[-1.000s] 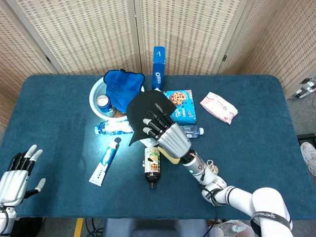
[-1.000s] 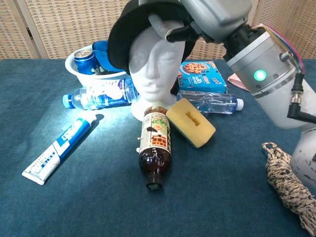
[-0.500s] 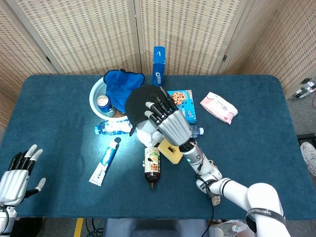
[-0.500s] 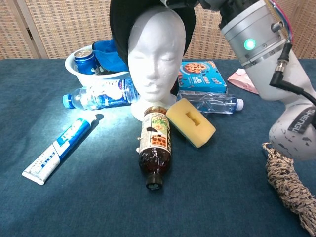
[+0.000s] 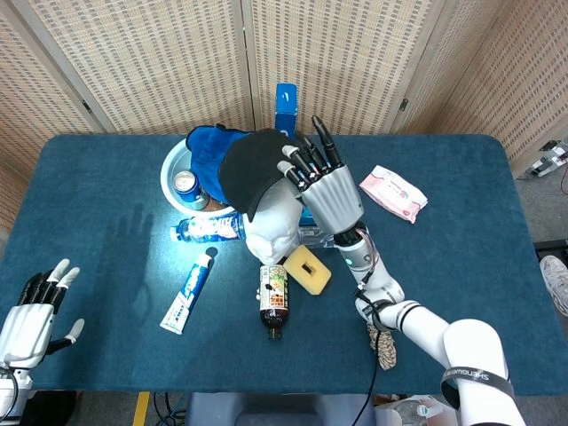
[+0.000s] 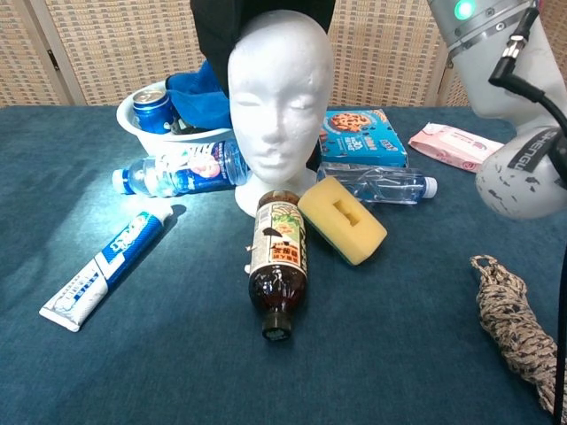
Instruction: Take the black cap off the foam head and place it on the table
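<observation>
The white foam head [image 5: 272,228] [image 6: 280,97] stands mid-table, its crown bare in the chest view. The black cap [image 5: 249,169] [image 6: 215,34] hangs above and behind the head, clear of the face. My right hand [image 5: 325,184] holds the cap at its right side, two fingers bent against the fabric and the outer fingers stretched upward. In the chest view only its forearm [image 6: 493,49] shows at the top right. My left hand [image 5: 30,316] rests open at the near left table edge, far from the head.
A white bowl [image 5: 169,174] with a blue cloth and a can sits behind the head. In front lie a brown bottle [image 6: 277,261], a yellow sponge [image 6: 342,219], toothpaste [image 6: 106,266] and water bottles. A cookie box [image 6: 363,135], pink packet [image 5: 393,193] and rope [image 6: 509,323] lie right.
My right hand has risen and drawn back, carrying the cap up off the foam head's crown. The forehead is still bare. The left hand has not moved.
</observation>
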Robot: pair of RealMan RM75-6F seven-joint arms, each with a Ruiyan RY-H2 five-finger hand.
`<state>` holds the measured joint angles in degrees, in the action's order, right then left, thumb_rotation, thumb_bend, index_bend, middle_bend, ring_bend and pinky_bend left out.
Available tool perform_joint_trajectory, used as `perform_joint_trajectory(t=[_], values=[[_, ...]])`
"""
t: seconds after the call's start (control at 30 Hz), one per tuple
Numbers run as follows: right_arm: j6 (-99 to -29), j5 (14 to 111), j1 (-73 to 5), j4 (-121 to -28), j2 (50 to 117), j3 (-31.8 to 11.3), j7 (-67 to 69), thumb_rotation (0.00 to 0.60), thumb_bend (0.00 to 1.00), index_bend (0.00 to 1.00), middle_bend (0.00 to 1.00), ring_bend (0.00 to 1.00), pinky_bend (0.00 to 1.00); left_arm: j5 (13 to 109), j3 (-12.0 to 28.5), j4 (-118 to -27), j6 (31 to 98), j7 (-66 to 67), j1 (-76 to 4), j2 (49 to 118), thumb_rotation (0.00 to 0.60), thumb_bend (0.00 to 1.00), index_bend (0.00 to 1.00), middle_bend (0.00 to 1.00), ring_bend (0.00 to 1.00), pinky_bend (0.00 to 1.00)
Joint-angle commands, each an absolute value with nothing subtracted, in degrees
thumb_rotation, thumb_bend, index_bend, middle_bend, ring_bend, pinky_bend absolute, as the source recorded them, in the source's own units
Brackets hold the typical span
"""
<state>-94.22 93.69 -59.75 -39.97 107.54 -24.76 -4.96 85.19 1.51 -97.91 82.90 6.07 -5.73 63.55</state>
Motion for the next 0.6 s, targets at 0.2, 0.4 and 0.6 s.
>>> perform_joint_trajectory(t=[0.2,0.4,0.6], values=[[-95.0,89.4,-60.9,-36.4,105.4,-27.5,-3.5,0.6,0.5,0.75,0.44,0.23,0.02,85.2,1.5,-97.8,82.7,6.0,-5.9,63.6,0.6,0.29,0.0,0.0,0.0,0.0],[-96.4,88.2,-59.8,-36.7,102.6,-27.1,-4.1,0.6,0.5,0.75,0.44,0.23,0.02,85.5,1.5,-97.8,82.6,5.8,-6.1,63.7,0.6,0.29,0.0,0.0,0.0,0.0],[-97.2,86.3,-58.0,-38.2,99.3,-27.3,-4.0,0.6,0.5,0.75,0.44,0.23,0.02,85.5,1.4,-97.8,82.6,5.8,-6.1,63.6,0.6,0.29,0.0,0.0,0.0,0.0]])
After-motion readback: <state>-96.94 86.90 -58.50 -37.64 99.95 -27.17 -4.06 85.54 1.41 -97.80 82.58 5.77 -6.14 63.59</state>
